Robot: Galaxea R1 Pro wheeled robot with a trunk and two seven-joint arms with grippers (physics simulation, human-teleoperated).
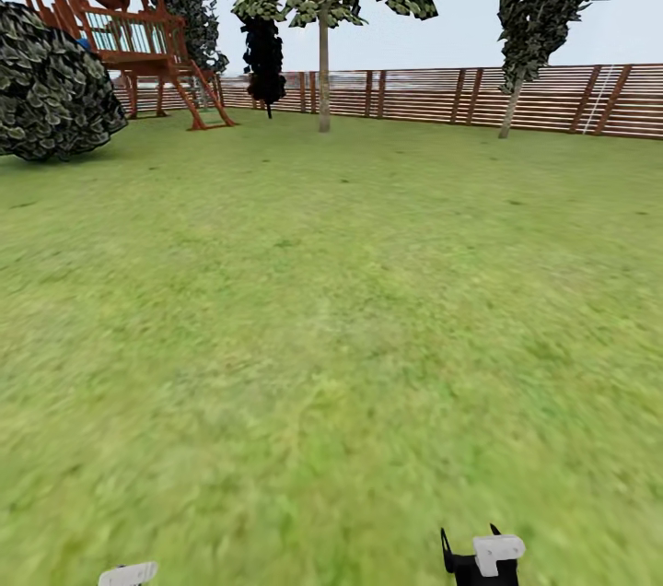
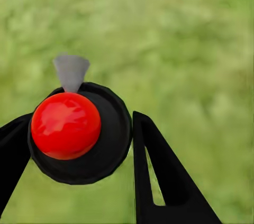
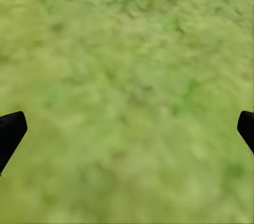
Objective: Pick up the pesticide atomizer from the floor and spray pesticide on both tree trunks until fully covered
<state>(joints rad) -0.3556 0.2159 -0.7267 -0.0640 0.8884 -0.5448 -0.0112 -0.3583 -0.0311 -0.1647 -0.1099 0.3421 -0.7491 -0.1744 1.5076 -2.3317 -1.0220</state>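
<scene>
Left wrist view showed my left gripper [image 2: 79,145] clenched on what I took for the red-capped black atomizer [image 2: 79,134]; right gripper [image 3: 127,129] gaped; beige-grey trunks [image 1: 324,75] at twelve o'clock waited unsprayed.

No readable text, seemingly (blurry renders)

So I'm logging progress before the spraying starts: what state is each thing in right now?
left gripper: shut on the atomizer, above grass.
right gripper: open, holding nothing.
tree trunk: upright by the fence, far off.
second trunk: leaning, also far.
</scene>
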